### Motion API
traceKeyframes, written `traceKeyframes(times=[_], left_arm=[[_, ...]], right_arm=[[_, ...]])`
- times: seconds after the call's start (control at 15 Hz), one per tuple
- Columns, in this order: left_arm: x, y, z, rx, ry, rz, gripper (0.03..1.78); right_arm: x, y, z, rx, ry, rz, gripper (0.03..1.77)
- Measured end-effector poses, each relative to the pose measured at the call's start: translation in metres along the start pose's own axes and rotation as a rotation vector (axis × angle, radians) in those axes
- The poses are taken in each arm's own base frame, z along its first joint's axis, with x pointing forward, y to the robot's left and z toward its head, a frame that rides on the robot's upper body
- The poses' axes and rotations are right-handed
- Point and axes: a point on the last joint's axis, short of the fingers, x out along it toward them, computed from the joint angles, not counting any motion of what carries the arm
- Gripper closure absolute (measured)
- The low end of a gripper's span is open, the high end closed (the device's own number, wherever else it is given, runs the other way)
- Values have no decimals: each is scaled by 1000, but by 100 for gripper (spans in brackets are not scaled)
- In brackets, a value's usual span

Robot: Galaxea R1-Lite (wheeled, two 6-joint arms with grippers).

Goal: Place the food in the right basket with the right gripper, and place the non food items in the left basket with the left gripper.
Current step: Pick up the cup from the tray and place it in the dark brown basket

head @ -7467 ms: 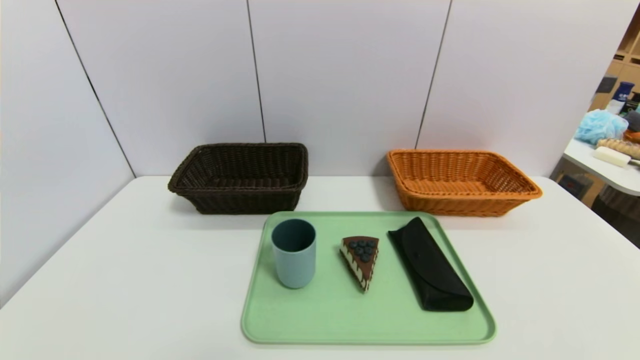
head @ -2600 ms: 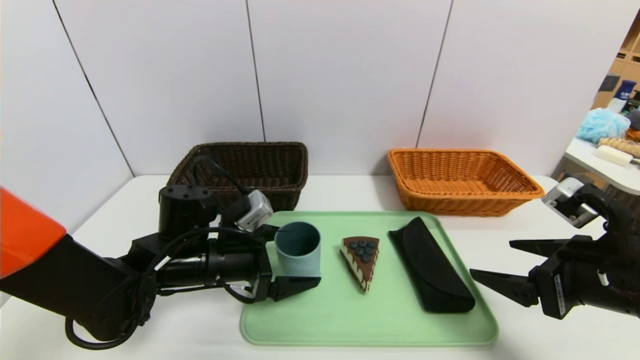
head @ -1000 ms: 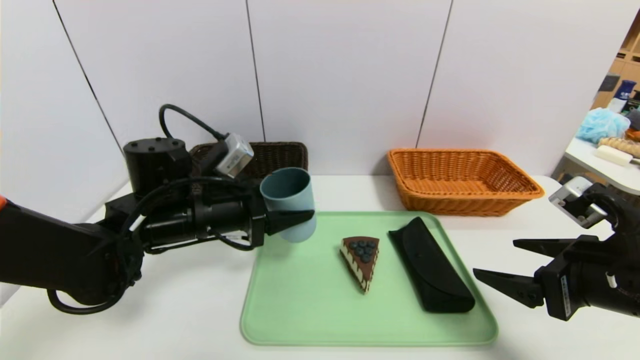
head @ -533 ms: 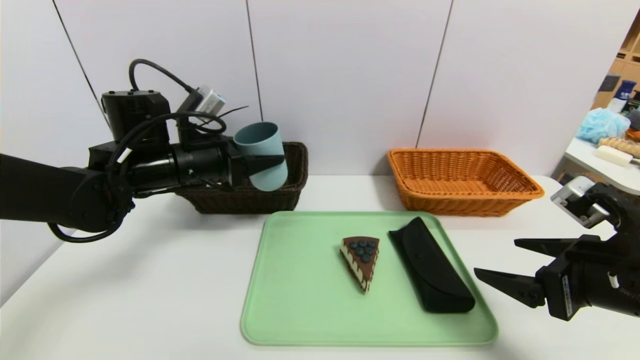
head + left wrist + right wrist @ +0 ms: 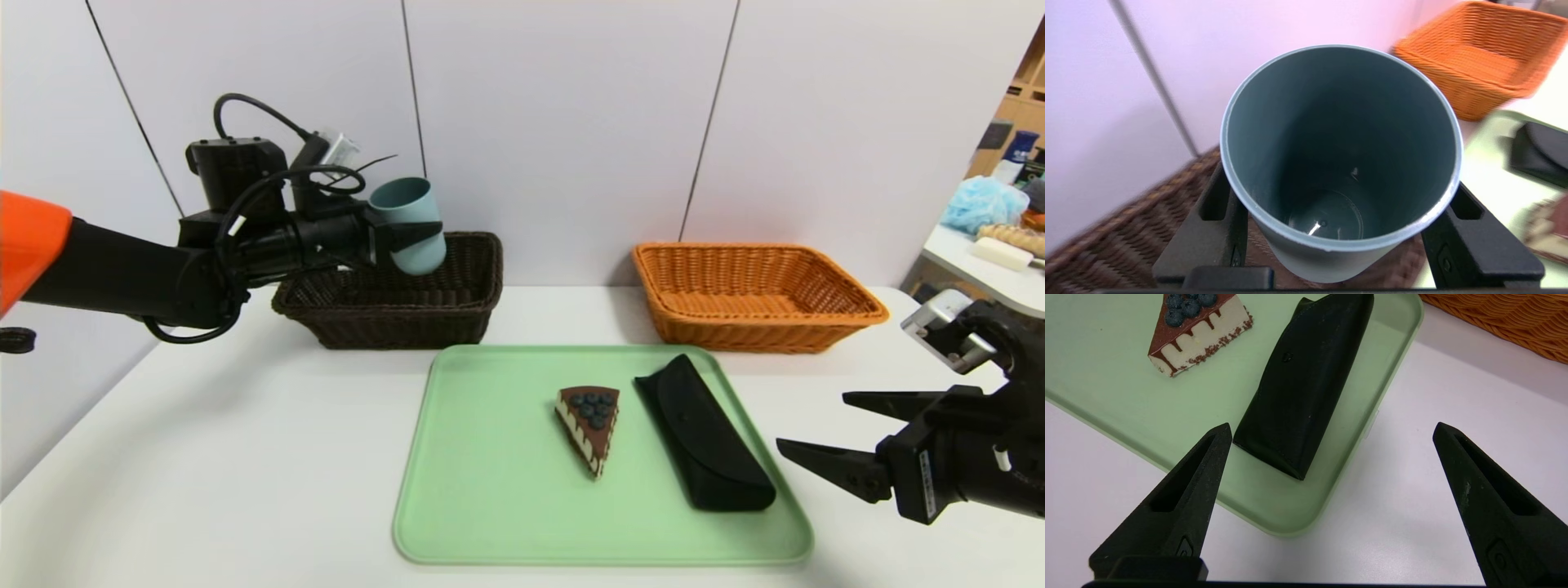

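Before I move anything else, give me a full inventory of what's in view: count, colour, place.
cup: 1, blue-grey, held above the dark basket
dark basket: 1, dark brown, left rear of table
orange basket: 1, orange, right rear
tray: 1, green, centre
cake slice: 1, brown and cream with blueberries, on tray
case: 1, black, tray's right side
table: 1, white, under everything
side table items: several, mixed colours, far right
left end effector: 1, black, gripping cup
right end effector: 1, black, open, right of tray
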Motion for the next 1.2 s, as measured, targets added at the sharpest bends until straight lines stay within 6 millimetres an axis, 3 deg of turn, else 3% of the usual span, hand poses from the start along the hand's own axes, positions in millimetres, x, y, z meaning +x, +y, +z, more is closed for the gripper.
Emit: traceKeyframes(times=[0.33, 0.67, 1.2], left_arm=[[13, 31, -13, -36, 55, 59, 67], [21, 47, -31, -62, 89, 75, 67], [34, 56, -51, -65, 119, 70, 67]], right_arm=[[1, 0, -4, 3, 14, -3, 10], [1, -2, -4, 15, 13, -13, 10], [2, -5, -4, 20, 18, -22, 10]])
